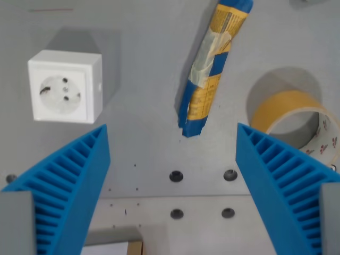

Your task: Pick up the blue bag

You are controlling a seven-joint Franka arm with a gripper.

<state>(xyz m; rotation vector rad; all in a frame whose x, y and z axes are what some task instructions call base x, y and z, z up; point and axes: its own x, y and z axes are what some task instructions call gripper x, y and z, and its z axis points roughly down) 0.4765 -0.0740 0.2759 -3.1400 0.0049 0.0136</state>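
Blue ribbed pincer [172, 139] gapes empty, just short of the blue bag [210, 69]. Drifting toward the tape roll [297, 119] beside the bag could snag it instead.

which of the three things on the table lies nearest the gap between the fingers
The long blue and yellow bag: its lower end points into the gap. The white socket box and tape roll sit aside.

The blue bag [210, 66] runs off the frame at twelve o'clock, the tape roll [303, 125] is clipped by the edge at three o'clock and partly hidden behind a blue finger [284, 180], and the bag's print is too blurred to read.
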